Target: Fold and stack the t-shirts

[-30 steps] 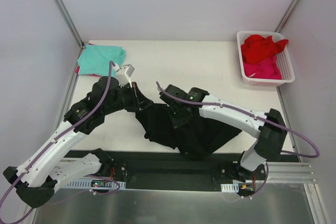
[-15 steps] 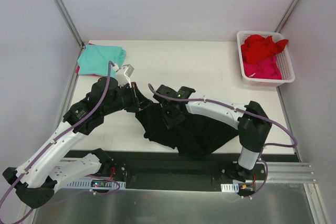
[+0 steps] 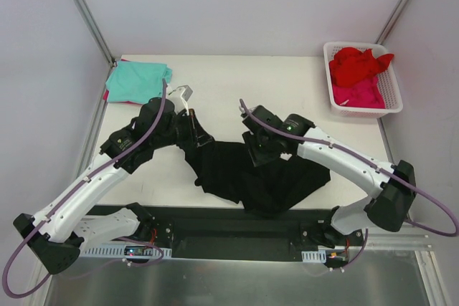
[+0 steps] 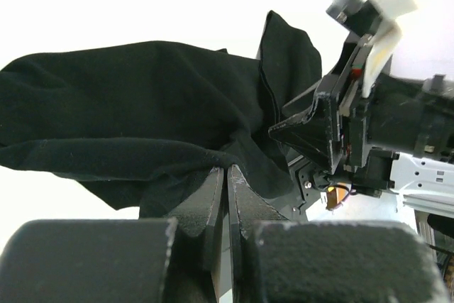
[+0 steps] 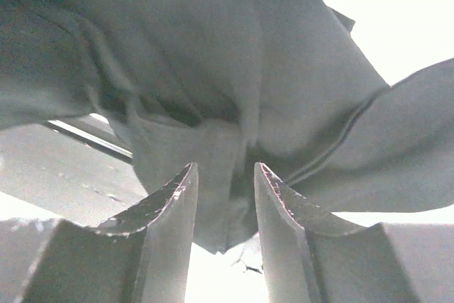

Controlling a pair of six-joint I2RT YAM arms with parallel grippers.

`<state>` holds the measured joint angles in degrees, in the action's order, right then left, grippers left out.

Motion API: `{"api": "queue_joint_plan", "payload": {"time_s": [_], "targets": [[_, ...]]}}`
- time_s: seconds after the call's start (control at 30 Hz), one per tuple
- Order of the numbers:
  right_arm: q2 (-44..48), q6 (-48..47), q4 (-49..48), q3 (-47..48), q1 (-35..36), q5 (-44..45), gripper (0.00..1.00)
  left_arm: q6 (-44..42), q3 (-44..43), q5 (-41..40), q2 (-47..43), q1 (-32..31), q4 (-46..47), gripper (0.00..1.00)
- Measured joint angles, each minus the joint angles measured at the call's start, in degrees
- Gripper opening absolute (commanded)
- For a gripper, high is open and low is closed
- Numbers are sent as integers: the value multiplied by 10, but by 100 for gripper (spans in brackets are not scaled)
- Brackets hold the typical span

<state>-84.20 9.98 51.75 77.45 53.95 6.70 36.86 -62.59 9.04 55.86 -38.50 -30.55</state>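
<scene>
The black t-shirt [image 3: 272,184] lies bunched at the six o'clock edge of the worktop [image 3: 237,87], unfolded and partly overhanging the near rim. Its nine o'clock corner is lifted by the left pincer [image 3: 195,136], whose fingers are pressed together on a fold of the cloth, as is shown plainly in the left wrist view.

The change of the last second is on the other side. A second ago the right pincer [image 3: 259,154] was shut low over the middle of the shirt. It is now seen with its fingers apart and has been carried toward three o'clock and slightly toward twelve. In the right wrist view a hanging fold of dark cloth is seen in and beyond the gap, but nothing is squeezed by the fingers (whether the cloth brushes one of them cannot be told). The left pincer has been shifted only a little, toward three o'clock.

This is judged to be a regrasp: one hold has been let go so that a better point on the shirt's edge can be taken, and the garment can then be spread flat. No fold has yet been made in it.

A teal t-shirt [image 3: 138,80] is already laid at ten o'clock. A red t-shirt [image 3: 358,62] and a pink t-shirt [image 3: 358,94] are left in the white basket [image 3: 366,112] at two o'clock.
</scene>
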Motion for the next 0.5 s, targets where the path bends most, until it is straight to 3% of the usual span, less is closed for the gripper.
{"api": "queue_joint_plan", "payload": {"time_s": [0.23, 0.5], "targets": [[27, 0, -1, -96, -16, -1, 34, 0, -6, 1, 5, 0, 5, 0], [25, 2, -39, -144, -22, -19, 33, 0, -6, 9, 5, 0, 10, 0]]}}
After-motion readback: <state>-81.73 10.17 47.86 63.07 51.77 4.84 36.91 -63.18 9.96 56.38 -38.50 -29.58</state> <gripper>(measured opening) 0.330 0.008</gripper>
